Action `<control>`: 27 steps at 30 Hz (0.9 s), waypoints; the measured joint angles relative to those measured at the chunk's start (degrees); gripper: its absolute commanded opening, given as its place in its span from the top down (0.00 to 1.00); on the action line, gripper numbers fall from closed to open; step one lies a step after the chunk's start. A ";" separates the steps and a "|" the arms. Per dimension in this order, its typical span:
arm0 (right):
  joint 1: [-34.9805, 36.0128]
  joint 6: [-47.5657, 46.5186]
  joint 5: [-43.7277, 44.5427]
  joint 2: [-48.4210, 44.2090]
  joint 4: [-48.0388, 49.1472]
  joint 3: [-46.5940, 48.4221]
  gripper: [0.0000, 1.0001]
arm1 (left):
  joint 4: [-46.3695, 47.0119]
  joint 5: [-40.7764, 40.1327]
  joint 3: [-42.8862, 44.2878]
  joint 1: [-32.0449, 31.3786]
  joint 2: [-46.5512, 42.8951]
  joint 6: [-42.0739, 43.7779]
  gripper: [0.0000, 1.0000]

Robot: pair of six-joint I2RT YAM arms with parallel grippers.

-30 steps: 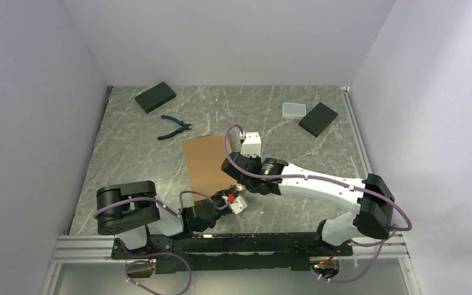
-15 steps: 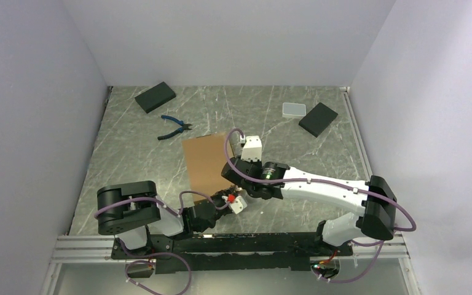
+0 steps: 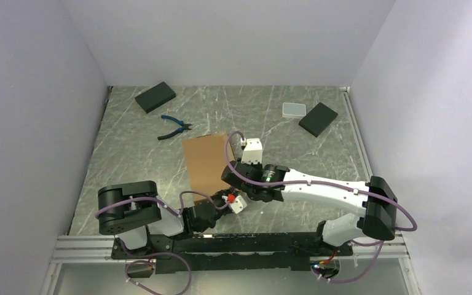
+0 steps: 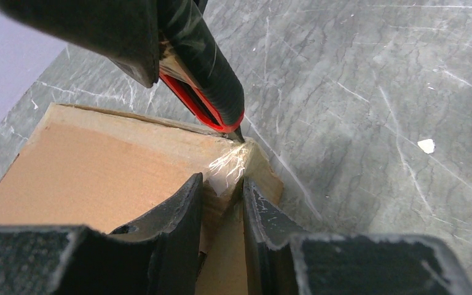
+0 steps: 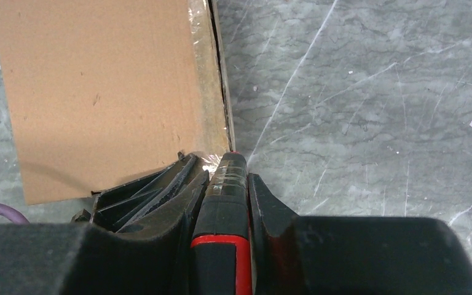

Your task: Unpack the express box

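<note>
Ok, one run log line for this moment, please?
left gripper: jaws shut on express box corner | right gripper: jaws shut on cutter, tip at taped seam

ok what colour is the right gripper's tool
The tool is black with red trim; best in left wrist view.

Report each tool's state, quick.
Left tool: closed on the corner of the flat brown cardboard box.
Right tool: closed on a black-and-red cutter.

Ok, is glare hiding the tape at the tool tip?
Left wrist: a white glint on the tape at the express box corner, just under the tool tip, washes out detail there. Right wrist: smaller glint at the tip, seam above it sharp. Top external: evenly lit, but the right arm covers that spot.
</note>
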 measured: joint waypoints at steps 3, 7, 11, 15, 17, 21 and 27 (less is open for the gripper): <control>0.15 0.33 -0.02 0.00 -0.26 -0.02 1.00 | 0.00 -0.09 0.02 0.00 0.00 -0.02 0.73; 1.05 0.76 0.76 -0.04 -0.92 0.09 1.00 | 0.00 -0.11 0.02 0.00 0.02 -0.04 0.73; 1.62 1.16 1.14 -0.13 -1.55 0.13 1.00 | 0.28 -0.17 0.09 0.00 0.26 -0.07 0.73; 1.88 1.38 1.14 -0.26 -2.25 0.39 1.00 | 0.22 -0.37 0.26 0.00 0.39 -0.22 0.73; 2.03 1.40 1.16 -0.28 -2.62 0.48 1.00 | 0.35 -0.46 0.33 0.00 0.57 -0.20 0.73; 2.10 1.77 0.94 -0.50 -3.32 0.68 1.00 | 0.50 -0.63 0.42 0.00 0.72 -0.20 0.73; 2.40 1.79 0.94 -0.90 -3.98 0.79 1.00 | 0.61 -1.27 0.68 -0.35 1.16 -0.13 0.71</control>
